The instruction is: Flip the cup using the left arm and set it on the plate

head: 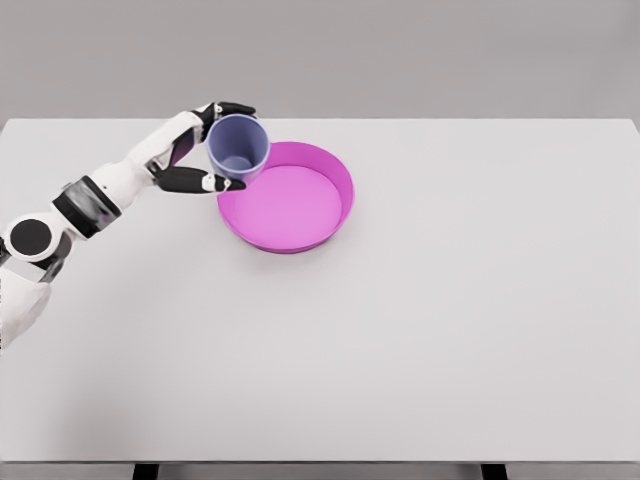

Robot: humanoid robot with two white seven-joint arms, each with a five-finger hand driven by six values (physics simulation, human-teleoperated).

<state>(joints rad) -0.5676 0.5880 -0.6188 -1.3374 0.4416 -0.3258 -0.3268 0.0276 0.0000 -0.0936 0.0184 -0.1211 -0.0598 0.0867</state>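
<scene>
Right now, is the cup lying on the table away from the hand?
No, the left hand grips the cup, opening up, at the plate's left rim.

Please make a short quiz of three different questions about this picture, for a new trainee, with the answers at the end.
1. True or false: the left hand holds the cup.
2. Multiple choice: the opening of the cup faces A) down toward the table, B) up toward the camera, C) cannot be seen.
3. Short answer: over which part of the pink plate is the cup?

Key
1. True. The fingers are wrapped around its side.
2. B. We can look into the cup and see its inside bottom.
3. Over the plate's left rim, at the upper left side. Whether it already touches the plate cannot be told from this view.
</scene>
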